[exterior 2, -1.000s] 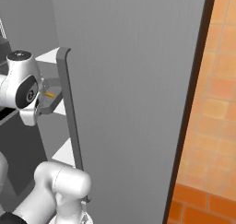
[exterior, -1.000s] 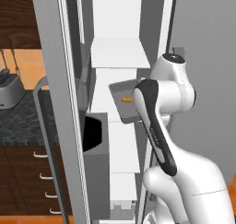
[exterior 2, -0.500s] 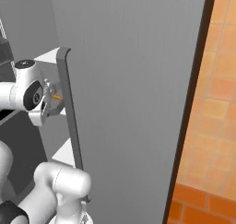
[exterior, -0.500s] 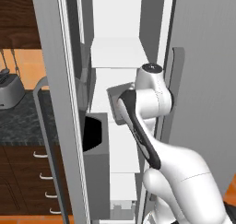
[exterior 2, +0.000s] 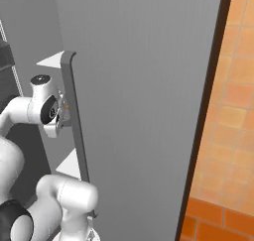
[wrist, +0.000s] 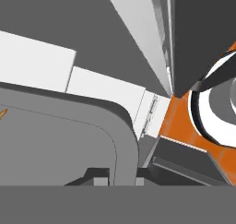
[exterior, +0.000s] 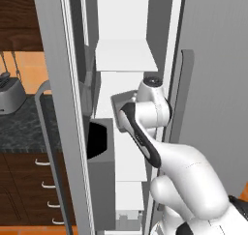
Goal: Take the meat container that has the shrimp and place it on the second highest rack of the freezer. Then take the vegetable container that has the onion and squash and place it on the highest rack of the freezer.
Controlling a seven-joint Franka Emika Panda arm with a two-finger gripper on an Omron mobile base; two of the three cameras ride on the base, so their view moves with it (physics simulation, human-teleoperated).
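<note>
left base view: the white arm reaches up into the open freezer (exterior: 140, 31), its wrist level with the gap under a flat white shelf (exterior: 126, 55). the meat container (exterior: 122, 99), a grey tray with a flared rim, shows as a corner poking out to the left of the wrist, below that shelf and inside the white interior. the closed fridge door (exterior: 213, 84) stands at right with its long handle (exterior: 180, 94) just beside the arm. at far left a dark speckled table (exterior: 19, 127) carries a grey appliance (exterior: 9, 96), with wooden drawers (exterior: 29, 190) beneath.

right base view: the grey outside of the closed fridge door (exterior 2: 144, 96) takes up most of the picture, its handle (exterior 2: 74, 116) running down in front of the arm's wrist. a small orange speck, the shrimp (exterior 2: 64, 106), peeks between wrist and handle. orange tiled wall (exterior 2: 228, 111) stands at right.

hand view: the end effector (wrist: 119, 174) is pressed together on the rim of the meat container (wrist: 55, 144), whose grey floor and rounded corner spread across the lower left. the shrimp (wrist: 2, 113) shows as a thin orange sliver at the left edge inside the tray. white shelf slabs (wrist: 92, 87) lie beyond the rim.
</note>
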